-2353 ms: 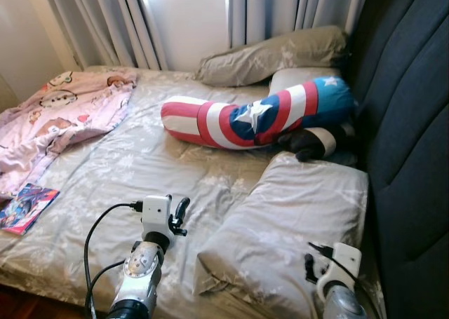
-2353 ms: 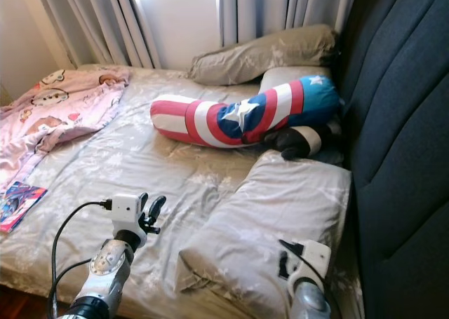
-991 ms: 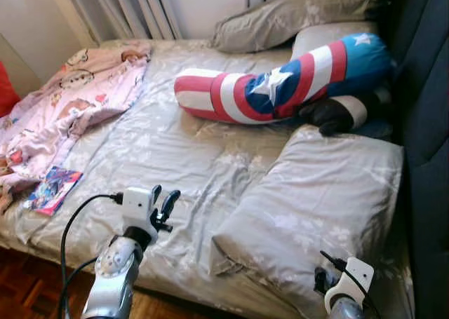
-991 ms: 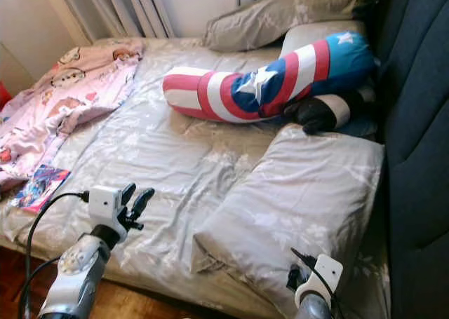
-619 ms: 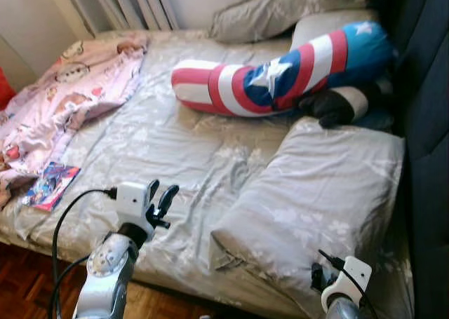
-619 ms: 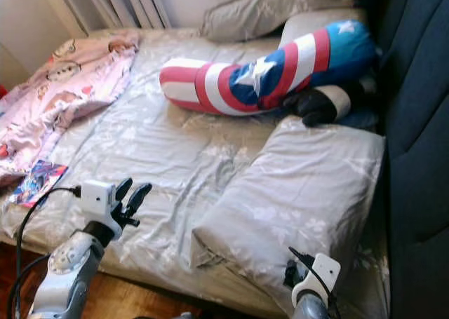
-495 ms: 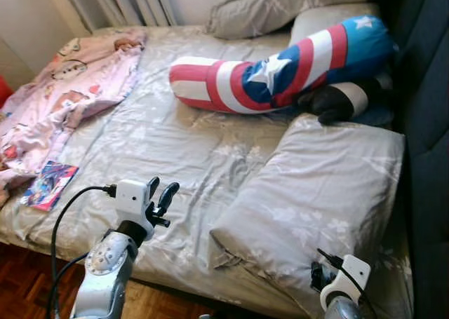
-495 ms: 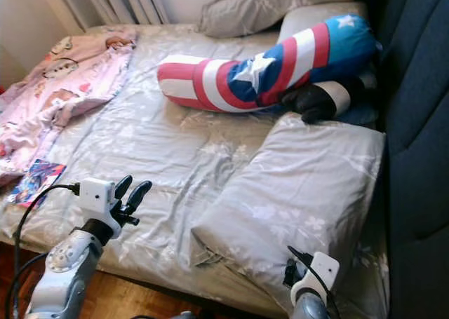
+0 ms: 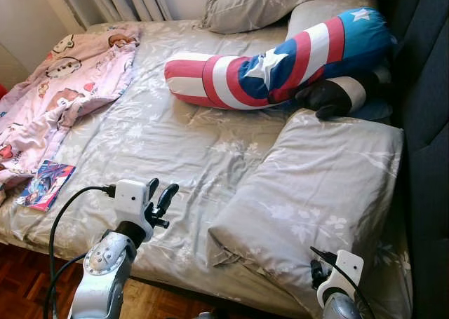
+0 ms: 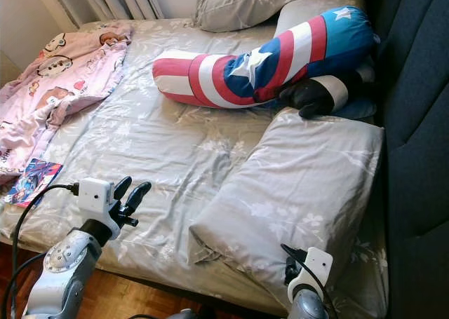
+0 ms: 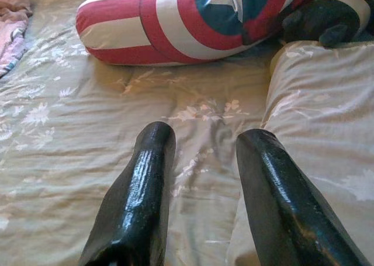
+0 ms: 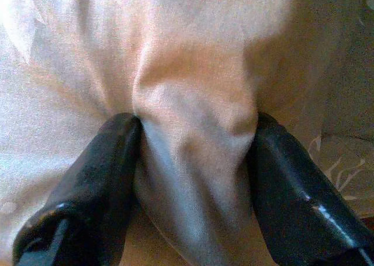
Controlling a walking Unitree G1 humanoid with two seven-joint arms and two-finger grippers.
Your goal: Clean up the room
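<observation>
Bed (image 9: pixel 161 133) with a grey floral sheet serves as the landmark for everything in the room. Near its foot edge, on the headboard side, lies a large grey pillow (image 9: pixel 319 186), slightly askew. The right hand (image 12: pixel 193 161) is at that pillow's near corner, its 2 black fingers (image 12: pixel 93 178) pressed into the fabric with a fold of pillowcase bunched between them, so it grips the pillow. From the head cameras its white wrist housing is seen, with part of its black fingers and silver arm, low at the pillow's near edge.

The left hand (image 9: pixel 160 196) hovers above the bed's foot edge, well to the left of the pillow, with its 2 fingers (image 11: pixel 143 190) set narrowly apart and nothing between them; the pillow's side edge lies just beside it in the wrist view.

Across the middle of the bed sprawls a red, white and blue striped bolster (image 9: pixel 277 63) with a white star, its far end against the dark headboard (image 9: pixel 424 87). A pink patterned blanket (image 9: pixel 59 87) is heaped on the bed's left side, and a colourful booklet (image 9: pixel 45 184) lies near the foot corner below it. 2 more grey pillows (image 9: pixel 270 3) rest at the bed's far edge.
</observation>
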